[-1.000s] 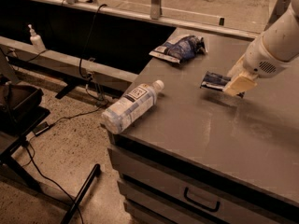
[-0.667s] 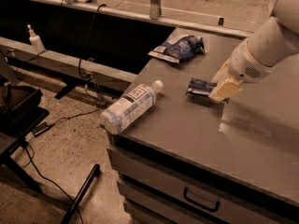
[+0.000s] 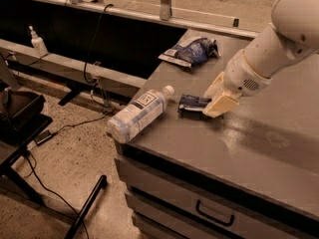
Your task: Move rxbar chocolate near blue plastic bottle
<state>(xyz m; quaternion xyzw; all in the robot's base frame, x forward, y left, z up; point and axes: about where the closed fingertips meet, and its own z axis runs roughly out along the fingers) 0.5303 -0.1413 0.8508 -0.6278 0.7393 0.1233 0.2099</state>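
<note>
Grey bench (image 3: 259, 153) nearest me, with the blue plastic bottle (image 3: 140, 114) lying on its side at the edge. Just at three o'clock from its cap is the rxbar chocolate (image 3: 192, 102), its right end pinched in the claw (image 3: 215, 105). It looks light, thin and slick-wrapped, so an end is the best place to hold it. At twelve o'clock lies a puffy blue bag (image 3: 192, 51).

On your counter (image 3: 269, 153): bottle (image 3: 137, 114) along the left edge, bar (image 3: 192, 102) beside its cap, clasped by the gripper (image 3: 218, 103), bag (image 3: 192, 51) near the back edge.
</note>
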